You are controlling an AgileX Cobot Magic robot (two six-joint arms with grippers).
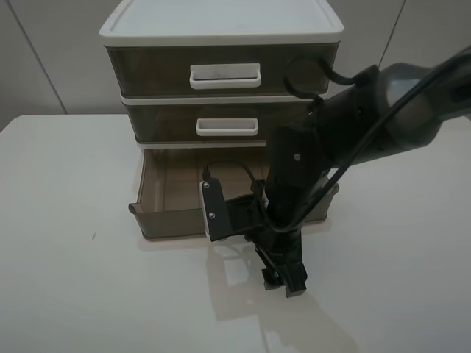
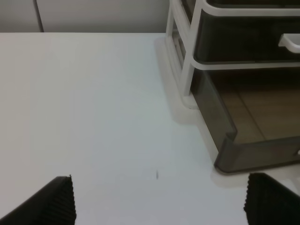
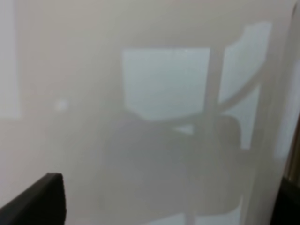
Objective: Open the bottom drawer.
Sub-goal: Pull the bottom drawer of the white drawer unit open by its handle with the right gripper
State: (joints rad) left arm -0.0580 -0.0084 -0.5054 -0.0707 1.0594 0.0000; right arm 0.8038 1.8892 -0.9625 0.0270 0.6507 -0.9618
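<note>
Bottom drawer (image 1: 168,219), at 12 o'clock on the bench (image 1: 73,294), stands drawn well out of its frame (image 1: 221,22); right hand (image 1: 287,283), spread and empty, hangs at the drawer's 6 o'clock, so opening looks done and only retreat apparently remains.

The three-drawer unit (image 1: 221,29) stands at the back of the worktop (image 1: 73,279). Its bottom drawer (image 1: 165,217) juts forward below the two upper drawers (image 1: 224,73). The right claw (image 1: 287,283) is just before that drawer's front (right of its middle). The left claw (image 2: 161,206) is over the worktop, apart from the drawer's corner.
</note>
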